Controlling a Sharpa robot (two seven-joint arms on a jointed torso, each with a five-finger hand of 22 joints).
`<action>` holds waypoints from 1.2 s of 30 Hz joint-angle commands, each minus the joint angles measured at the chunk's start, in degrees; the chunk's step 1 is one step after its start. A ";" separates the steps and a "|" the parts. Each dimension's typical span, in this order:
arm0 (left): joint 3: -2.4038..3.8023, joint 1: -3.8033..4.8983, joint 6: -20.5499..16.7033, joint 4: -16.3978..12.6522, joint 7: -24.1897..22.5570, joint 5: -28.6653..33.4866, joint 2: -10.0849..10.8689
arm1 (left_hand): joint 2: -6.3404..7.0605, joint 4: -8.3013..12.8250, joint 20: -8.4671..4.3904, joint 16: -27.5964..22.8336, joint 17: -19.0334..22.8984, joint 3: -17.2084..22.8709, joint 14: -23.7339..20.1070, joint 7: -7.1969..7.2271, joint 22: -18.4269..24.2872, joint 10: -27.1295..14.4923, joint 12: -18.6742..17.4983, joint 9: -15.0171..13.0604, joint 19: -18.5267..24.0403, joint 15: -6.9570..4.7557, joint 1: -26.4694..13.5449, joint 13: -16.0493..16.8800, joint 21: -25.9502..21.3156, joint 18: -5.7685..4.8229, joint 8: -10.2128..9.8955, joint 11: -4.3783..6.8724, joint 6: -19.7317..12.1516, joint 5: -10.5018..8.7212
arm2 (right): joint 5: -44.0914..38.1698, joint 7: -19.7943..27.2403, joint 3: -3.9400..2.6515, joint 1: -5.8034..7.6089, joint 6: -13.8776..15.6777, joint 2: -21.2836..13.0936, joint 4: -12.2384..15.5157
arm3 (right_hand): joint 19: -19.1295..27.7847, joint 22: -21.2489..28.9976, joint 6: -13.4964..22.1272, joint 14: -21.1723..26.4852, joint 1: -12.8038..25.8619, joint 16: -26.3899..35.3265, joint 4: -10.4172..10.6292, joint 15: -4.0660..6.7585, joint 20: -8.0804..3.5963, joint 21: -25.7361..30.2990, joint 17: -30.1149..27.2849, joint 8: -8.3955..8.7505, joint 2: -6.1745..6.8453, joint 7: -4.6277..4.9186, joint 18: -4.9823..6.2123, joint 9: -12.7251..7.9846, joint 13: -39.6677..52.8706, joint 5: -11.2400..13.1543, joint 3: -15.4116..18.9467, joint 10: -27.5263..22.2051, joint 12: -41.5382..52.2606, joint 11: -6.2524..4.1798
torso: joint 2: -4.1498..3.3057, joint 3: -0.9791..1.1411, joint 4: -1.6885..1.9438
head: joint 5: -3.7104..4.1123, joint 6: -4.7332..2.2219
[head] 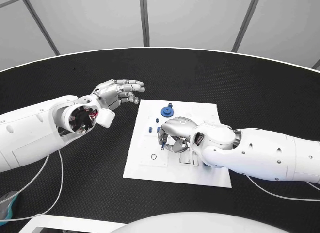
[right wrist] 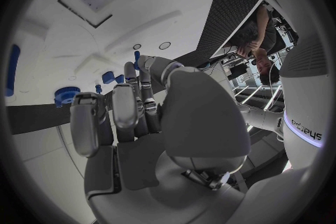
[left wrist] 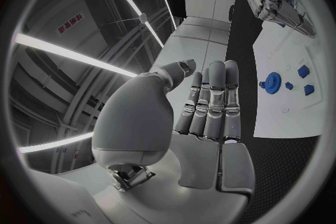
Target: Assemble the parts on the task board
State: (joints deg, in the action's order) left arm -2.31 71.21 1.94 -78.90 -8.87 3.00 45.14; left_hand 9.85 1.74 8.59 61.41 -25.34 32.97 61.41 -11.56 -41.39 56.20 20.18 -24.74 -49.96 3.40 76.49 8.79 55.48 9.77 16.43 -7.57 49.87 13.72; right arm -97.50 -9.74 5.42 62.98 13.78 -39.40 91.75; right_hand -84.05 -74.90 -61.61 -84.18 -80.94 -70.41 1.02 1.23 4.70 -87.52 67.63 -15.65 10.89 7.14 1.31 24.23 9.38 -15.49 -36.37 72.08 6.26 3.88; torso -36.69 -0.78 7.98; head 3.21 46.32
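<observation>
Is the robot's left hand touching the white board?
No, the left hand hangs over the black table, off to the side of the task board.

Partly readable brand lettering [right wrist: 308, 129] in dark letters on white robot housing beside a violet light strip, in the right wrist view. Red sign [left wrist: 69, 23] on the room's wall in the left wrist view, characters too small to read.

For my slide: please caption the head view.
Right hand works over the white task board; left hand hovers beside it, holding nothing.
</observation>
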 commanded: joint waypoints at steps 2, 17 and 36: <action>0.00 0.00 0.01 0.07 0.05 0.00 0.02 | -0.13 -0.05 0.05 -0.16 0.05 -0.37 -0.45 -0.41 0.08 0.06 -0.22 0.09 0.24 -0.05 0.65 -0.09 -0.36 0.77 0.36 -0.33 -0.10 -0.03 | 0.00 -0.02 0.02 -0.01 -0.29 0.00 -0.02 | -4.42 -13.22 0.23 -2.41 0.51 -0.25 -0.25 0.19 -0.18 0.19 -0.09 -0.25 -0.10 0.31 -0.55 0.11 0.11 -0.38 -0.07 1.11 0.21 -0.65 | -0.01 -0.04 0.03 | 0.01 -0.02; 0.00 0.00 0.04 0.07 0.09 0.00 0.13 | -0.13 -0.05 0.05 -0.16 0.05 -0.37 -0.45 -0.41 0.08 0.06 -0.22 0.09 0.24 -0.05 0.65 -0.09 -0.36 0.77 0.36 -0.33 -0.10 -0.03 | 0.00 -0.26 0.20 -0.03 -1.53 0.76 -0.78 | -4.40 -13.20 0.23 -2.39 0.61 -0.25 -0.24 0.17 -0.16 0.22 -0.14 -0.26 -0.13 0.33 -0.54 0.15 0.14 -0.37 -0.06 1.11 0.18 -0.63 | -0.11 -0.01 0.03 | 0.00 0.15; 0.00 0.00 0.05 0.01 0.19 -0.01 0.20 | -0.13 -0.05 0.05 -0.16 0.05 -0.37 -0.45 -0.41 0.08 0.06 -0.22 0.09 0.24 -0.05 0.65 -0.09 -0.36 0.77 0.36 -0.33 -0.10 -0.03 | 0.00 -0.38 0.58 -0.19 -2.94 1.47 -1.28 | -4.34 -13.13 0.26 -2.36 0.79 -0.23 -0.21 0.15 -0.14 0.33 -0.22 -0.27 -0.16 0.34 -0.51 0.22 0.19 -0.33 -0.02 1.10 0.10 -0.61 | -0.12 -0.04 0.05 | -0.10 0.40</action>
State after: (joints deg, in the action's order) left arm -2.31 71.21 2.00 -78.89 -8.68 3.00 45.33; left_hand 9.85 1.74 8.59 61.41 -25.35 32.97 61.41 -11.56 -41.40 56.20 20.18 -24.69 -49.96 3.40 76.49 8.75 55.48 9.77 16.43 -7.57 49.87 13.72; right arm -97.50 -10.15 5.98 62.80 10.90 -37.97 90.50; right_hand -84.05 -74.94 -61.58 -84.26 -80.70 -70.41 1.04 1.15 4.70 -87.52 67.48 -15.72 10.66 7.15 1.31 24.34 9.48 -15.69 -36.35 72.24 6.26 3.73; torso -36.79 -0.78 8.03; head 3.14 46.69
